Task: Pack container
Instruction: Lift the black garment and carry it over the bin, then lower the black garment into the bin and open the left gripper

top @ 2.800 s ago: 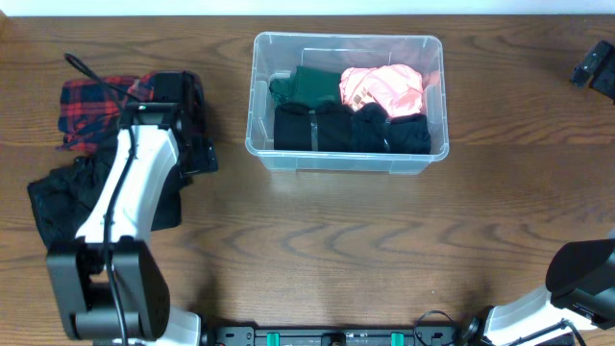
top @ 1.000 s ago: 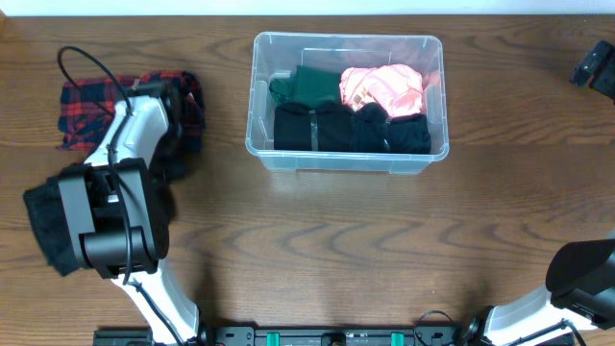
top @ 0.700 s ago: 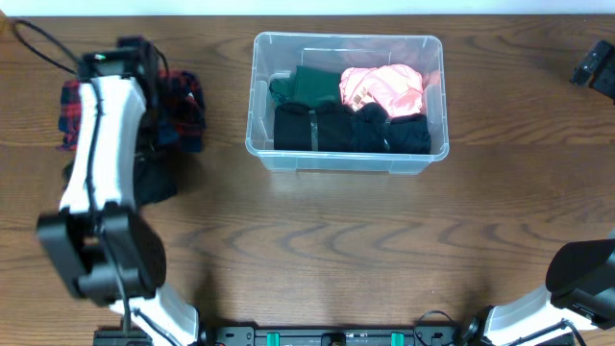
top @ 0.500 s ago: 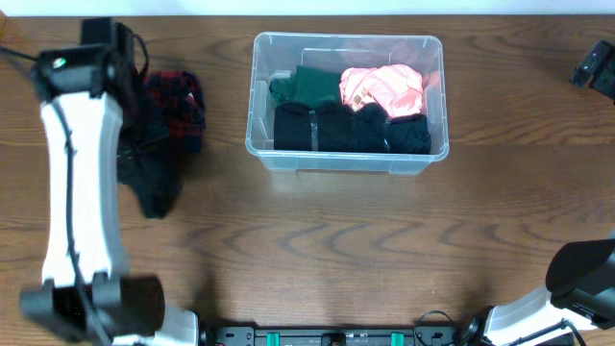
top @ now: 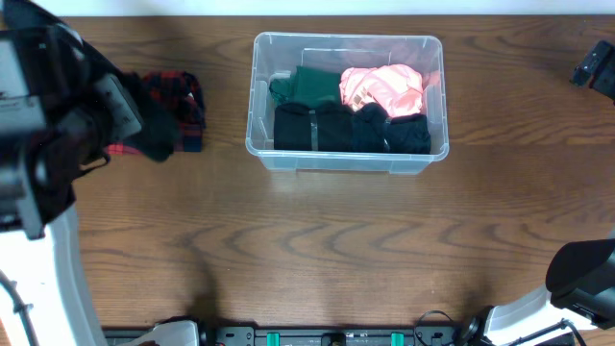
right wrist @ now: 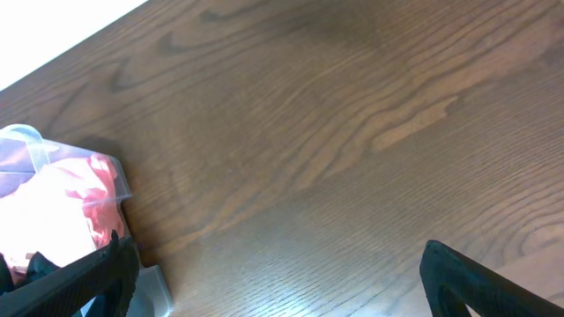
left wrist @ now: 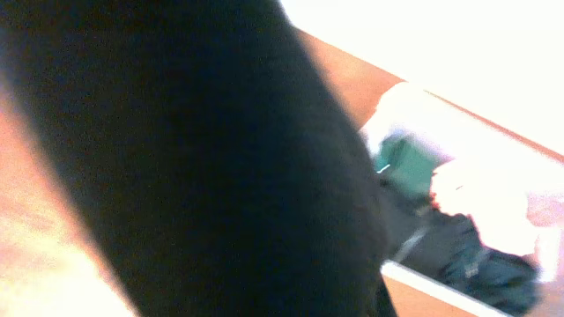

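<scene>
The container [top: 348, 154], a clear plastic bin, stands at the back middle of the table. Inside it lie a green garment [top: 306, 86], a pink one [top: 384, 88] and a row of black folded clothes [top: 351, 130]. My left gripper [top: 117, 104] is lifted high at the far left, shut on a black garment [top: 152, 133] that hangs from it. That black cloth [left wrist: 194, 167] fills most of the left wrist view, with the container [left wrist: 441, 286] beyond it. My right gripper [right wrist: 291, 295] is open over bare wood, right of the container's corner [right wrist: 31, 145].
A red plaid garment [top: 183, 98] lies on the table left of the container, partly under the hanging black cloth. The right arm's base [top: 581, 274] sits at the front right corner, and its gripper [top: 598, 67] shows at the far right edge.
The left arm has risen from the clothes pile towards the camera, lifting the black garment off the table. The right arm and the container's contents have not moved.
</scene>
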You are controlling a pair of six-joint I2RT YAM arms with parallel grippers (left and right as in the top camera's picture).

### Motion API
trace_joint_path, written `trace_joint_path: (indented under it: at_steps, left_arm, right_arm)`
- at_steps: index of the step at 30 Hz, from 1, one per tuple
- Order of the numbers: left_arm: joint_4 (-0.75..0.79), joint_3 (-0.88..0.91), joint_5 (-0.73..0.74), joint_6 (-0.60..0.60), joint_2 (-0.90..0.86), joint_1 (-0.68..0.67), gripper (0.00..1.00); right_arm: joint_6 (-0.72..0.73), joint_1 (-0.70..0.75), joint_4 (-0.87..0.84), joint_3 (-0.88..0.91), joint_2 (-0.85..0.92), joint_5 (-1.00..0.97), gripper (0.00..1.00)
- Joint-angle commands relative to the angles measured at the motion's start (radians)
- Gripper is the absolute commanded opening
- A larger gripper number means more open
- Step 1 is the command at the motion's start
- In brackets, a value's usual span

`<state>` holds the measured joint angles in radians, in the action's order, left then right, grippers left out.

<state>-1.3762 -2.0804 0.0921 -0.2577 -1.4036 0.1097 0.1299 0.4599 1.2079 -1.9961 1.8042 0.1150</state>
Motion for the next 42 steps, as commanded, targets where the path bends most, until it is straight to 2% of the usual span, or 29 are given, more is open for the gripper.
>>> trace_joint_path:
  at_steps: [1, 3, 13, 20, 24, 34, 42]
  left_arm:
    - [0.068, -0.066, 0.167, 0.011, 0.012, -0.004, 0.06]
    - [0.100, -0.066, 0.216, 0.010, 0.010, -0.027, 0.06]
    - [0.172, -0.066, 0.206, 0.055, -0.048, -0.242, 0.06]
    - [0.329, -0.067, 0.213, 0.005, -0.100, -0.270, 0.06]
    - [0.346, -0.067, 0.214, 0.022, -0.155, -0.314, 0.06]
    - [0.251, -0.067, 0.209, 0.307, -0.235, -0.469, 0.06]
    - [0.172, -0.067, 0.168, 0.485, -0.235, -0.499, 0.06]
  right_arm:
    - [0.015, 0.005, 0.000, -0.004, 0.001, -0.003, 0.99]
    - [0.014, 0.005, 0.000, -0.004, 0.001, -0.003, 0.99]
    - [0.014, 0.005, 0.000, -0.004, 0.001, -0.003, 0.99]
    - [0.014, 0.005, 0.000, -0.004, 0.001, -0.003, 0.99]
    - [0.014, 0.005, 0.000, -0.004, 0.001, -0.003, 0.99]
    - [0.014, 0.005, 0.000, -0.004, 0.001, -0.003, 0.99]
    - [0.014, 0.005, 0.000, -0.004, 0.001, -0.003, 0.99]
